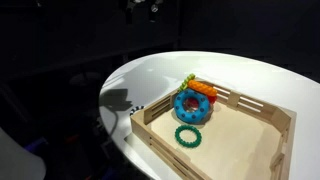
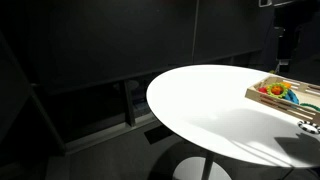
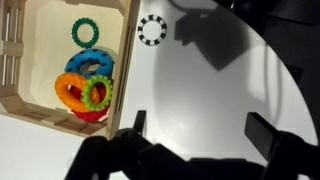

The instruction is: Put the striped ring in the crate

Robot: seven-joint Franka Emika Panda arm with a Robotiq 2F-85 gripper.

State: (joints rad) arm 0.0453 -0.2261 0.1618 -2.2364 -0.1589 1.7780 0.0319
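Observation:
The striped ring [image 3: 152, 30], black and white, lies flat on the white table just outside the crate's wall. It also shows in both exterior views [image 1: 137, 108] [image 2: 308, 125]. The pale wooden crate [image 3: 122, 60] [image 1: 270, 112] [image 2: 262, 95] holds a heap of rings: blue [image 3: 88, 64], orange [image 3: 70, 93], light green [image 3: 97, 93] and red beneath. A teal ring [image 3: 85, 33] [image 1: 188, 136] lies alone on the crate floor. My gripper [image 3: 200, 130] is open and empty, high above the table and apart from the striped ring. It shows dimly in both exterior views [image 1: 140, 8] [image 2: 284, 45].
The round white table [image 1: 250, 75] [image 2: 200, 100] [image 3: 220, 80] stands in a dark room; its curved edge runs close to the crate. The arm's shadow [image 3: 205, 35] falls on the table near the striped ring.

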